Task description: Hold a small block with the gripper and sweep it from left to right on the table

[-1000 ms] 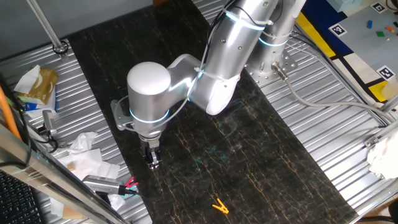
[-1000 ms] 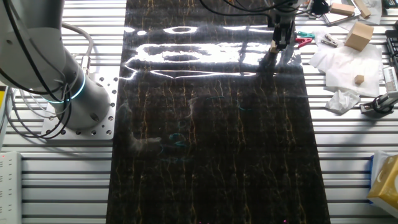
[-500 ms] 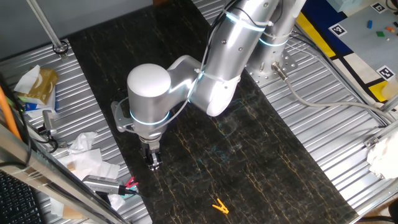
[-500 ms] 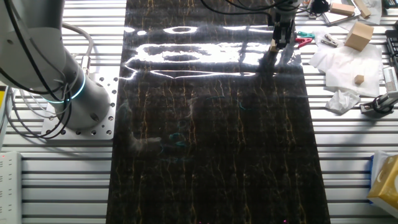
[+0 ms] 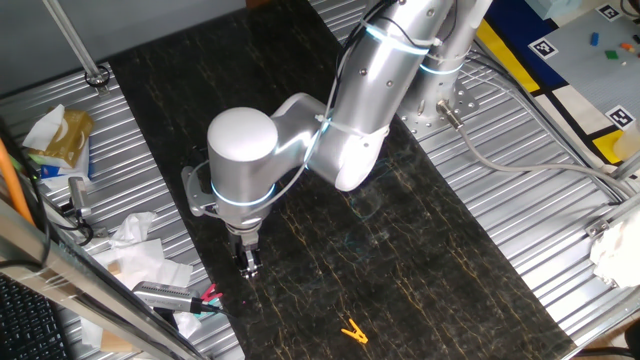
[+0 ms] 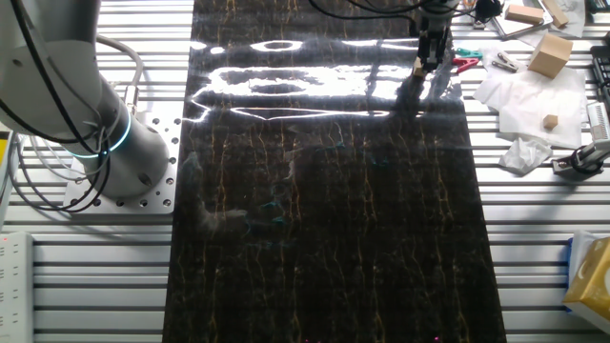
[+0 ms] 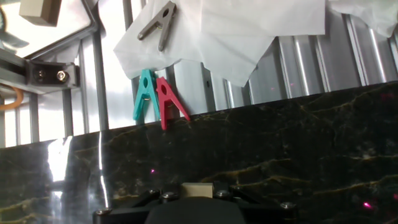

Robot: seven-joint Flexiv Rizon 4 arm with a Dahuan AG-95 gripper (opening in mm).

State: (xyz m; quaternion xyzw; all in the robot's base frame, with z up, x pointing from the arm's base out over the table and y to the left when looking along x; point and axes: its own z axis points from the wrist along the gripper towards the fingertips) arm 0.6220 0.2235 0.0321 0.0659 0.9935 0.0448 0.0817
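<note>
My black gripper [image 5: 248, 266] points straight down near the left edge of the black marble table [image 5: 400, 250]. It is shut on the small block [image 7: 198, 189], a pale tan cube that shows between the jaws in the hand view. In the other fixed view the gripper [image 6: 420, 70] stands at the far right of the table [image 6: 324, 238], with the block [image 6: 417, 69] at its tip touching or just above the slab.
Teal and red clips [image 7: 157, 96] and a grey clip [image 7: 157, 23] lie on the ribbed metal beside the table edge, with white paper [image 7: 236, 31]. A yellow clip [image 5: 353, 331] lies on the slab. Wooden blocks [image 6: 550, 55] and clutter sit on the metal surround.
The arm has shifted slightly to the right along the table with the block still held; the move is small.
</note>
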